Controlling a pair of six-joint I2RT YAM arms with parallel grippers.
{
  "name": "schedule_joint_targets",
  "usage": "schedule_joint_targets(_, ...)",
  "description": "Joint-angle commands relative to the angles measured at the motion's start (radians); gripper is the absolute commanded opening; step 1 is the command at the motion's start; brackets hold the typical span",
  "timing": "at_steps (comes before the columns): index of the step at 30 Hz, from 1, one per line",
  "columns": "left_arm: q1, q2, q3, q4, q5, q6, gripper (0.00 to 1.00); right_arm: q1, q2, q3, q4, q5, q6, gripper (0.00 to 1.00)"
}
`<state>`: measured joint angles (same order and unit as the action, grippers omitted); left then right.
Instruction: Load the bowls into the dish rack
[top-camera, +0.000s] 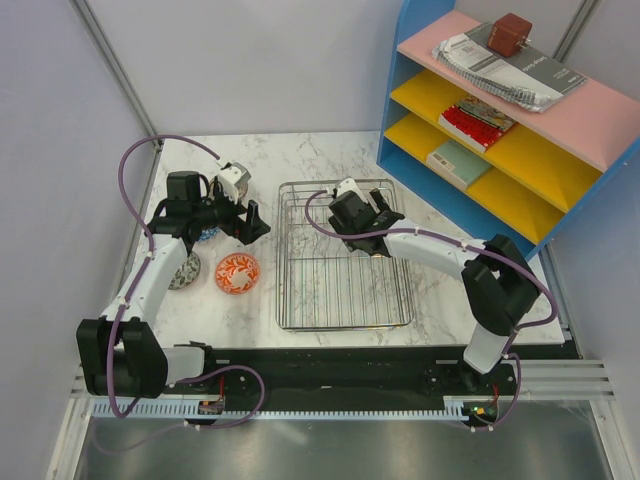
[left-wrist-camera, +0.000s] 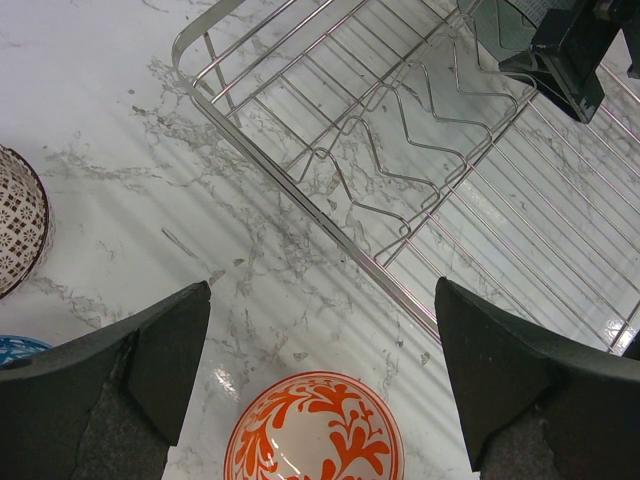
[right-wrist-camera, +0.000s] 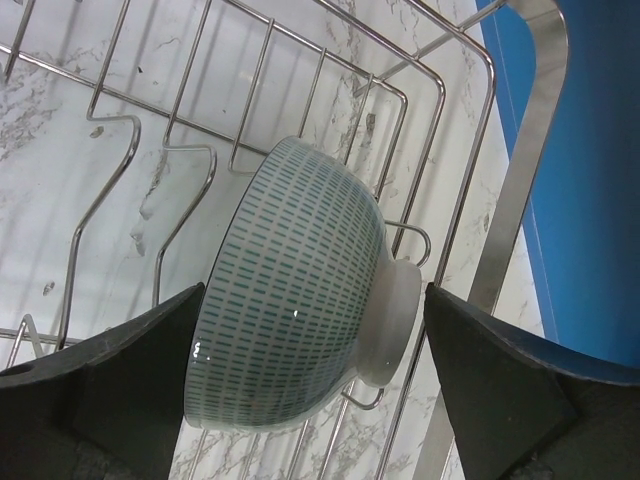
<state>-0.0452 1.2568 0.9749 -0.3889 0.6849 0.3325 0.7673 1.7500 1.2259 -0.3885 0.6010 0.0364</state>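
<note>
Starting at the far left of the marble tabletop (top-camera: 432, 300), four bowls sit in a loose cluster beside the rack. They are a speckled grey bowl (top-camera: 183, 272), a blue bowl (top-camera: 207, 233) largely hidden under the left arm, a white bowl with a reddish-brown pattern (left-wrist-camera: 15, 215), and a red-orange bowl (left-wrist-camera: 315, 430) with white leafy scrolls. The red-orange bowl stands upright and is the nearest of the four to the rack. The left gripper (left-wrist-camera: 322, 290) hangs over the tabletop behind the red-orange bowl and left of the rack, fingers spread wide and holding nothing.

To the right stands the dish rack (top-camera: 330, 280), one silver wire basket with wavy upright tines. The fifth bowl, a pale teal-green bowl (right-wrist-camera: 300, 320), is covered in rows of short dashes and has a plain white foot. It lies tipped on its side in the far part of the rack, close to the corner by the shelf unit. The right gripper (right-wrist-camera: 314, 290) straddles it with fingers wide apart; whether they touch it cannot be told.

Furthest right is a blue shelf unit (top-camera: 470, 205) with a pink top and two yellow shelves. The print on the booklet (top-camera: 510, 68) lying on top is too small to read.
</note>
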Motion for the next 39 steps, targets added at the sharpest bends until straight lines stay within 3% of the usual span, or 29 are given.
schedule_joint_targets(1, 0.005, -0.005, -0.005, 0.024, 0.009, 0.043, 1.00, 0.009, -0.021, 0.053, -0.010, 0.008, -0.010, 0.97)
schedule_joint_targets(12, 0.011, 0.026, -0.004, -0.011, -0.238, 0.103, 0.99, 0.007, -0.119, 0.080, -0.009, 0.080, -0.092, 0.98)
schedule_joint_targets(23, 0.011, -0.049, -0.096, -0.148, -0.206, 0.214, 0.98, 0.007, -0.193, 0.092, 0.010, 0.097, -0.145, 0.98)
schedule_joint_targets(39, 0.011, -0.073, -0.226, -0.180, -0.294, 0.339, 0.93, 0.007, -0.225, 0.090, 0.010, 0.059, -0.151, 0.98)
